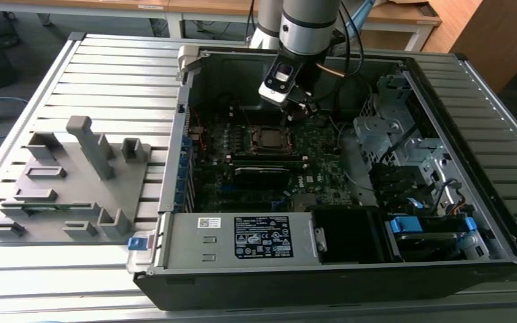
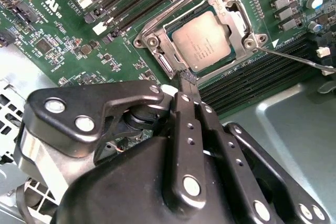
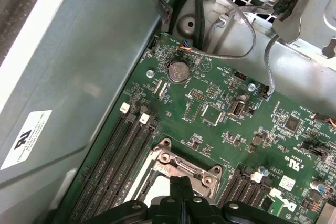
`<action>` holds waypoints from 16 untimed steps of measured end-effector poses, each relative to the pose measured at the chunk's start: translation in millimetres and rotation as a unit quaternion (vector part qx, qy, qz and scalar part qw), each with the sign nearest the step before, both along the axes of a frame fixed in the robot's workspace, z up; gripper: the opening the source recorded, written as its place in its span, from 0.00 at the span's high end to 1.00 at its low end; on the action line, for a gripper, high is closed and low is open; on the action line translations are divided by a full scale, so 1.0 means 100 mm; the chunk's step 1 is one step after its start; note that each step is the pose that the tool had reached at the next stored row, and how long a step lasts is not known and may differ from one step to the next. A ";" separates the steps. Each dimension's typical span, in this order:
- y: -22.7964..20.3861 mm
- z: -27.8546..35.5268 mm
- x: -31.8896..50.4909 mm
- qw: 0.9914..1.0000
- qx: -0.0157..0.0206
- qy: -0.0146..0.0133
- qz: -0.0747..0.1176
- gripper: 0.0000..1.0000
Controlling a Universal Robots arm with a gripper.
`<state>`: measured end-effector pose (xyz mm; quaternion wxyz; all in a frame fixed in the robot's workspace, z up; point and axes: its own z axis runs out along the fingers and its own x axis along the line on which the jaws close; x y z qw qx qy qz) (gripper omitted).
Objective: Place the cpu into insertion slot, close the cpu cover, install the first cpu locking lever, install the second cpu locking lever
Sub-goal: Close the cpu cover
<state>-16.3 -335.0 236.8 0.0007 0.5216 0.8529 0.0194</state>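
Observation:
The cpu (image 2: 201, 40), a silver-grey square chip, lies in the insertion slot (image 2: 158, 62) on the green motherboard. The cpu cover (image 2: 234, 21), a silvery frame with a cut-out centre, lies down flat over the chip's edges. A thin metal locking lever (image 2: 294, 59) sticks out from one corner of the socket, over the memory slots. My gripper (image 2: 187, 80) is shut with nothing between its fingers, its tip right at the socket's edge. In the exterior view the gripper (image 1: 296, 111) hangs just behind the socket (image 1: 271, 138). The first wrist view shows the gripper (image 3: 181, 182) over the socket frame (image 3: 181, 166).
The open computer case (image 1: 501, 222) lies on a slatted table. A power supply with a black label plate (image 1: 263, 237) fills its front. A drive cage (image 1: 389, 128) and cables (image 3: 236, 51) line the exterior view's right. A grey fixture (image 1: 70, 178) stands at the exterior view's left.

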 end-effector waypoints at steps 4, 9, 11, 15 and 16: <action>0.000 0.000 0.000 1.000 0.000 0.000 0.006 0.89; 0.000 -0.001 0.000 1.000 0.000 0.000 0.021 0.89; 0.000 -0.001 0.000 1.000 0.000 0.000 0.021 0.89; 0.000 -0.001 0.000 1.000 0.000 0.000 0.021 0.89; 0.000 -0.001 0.000 1.000 0.000 0.000 0.023 0.89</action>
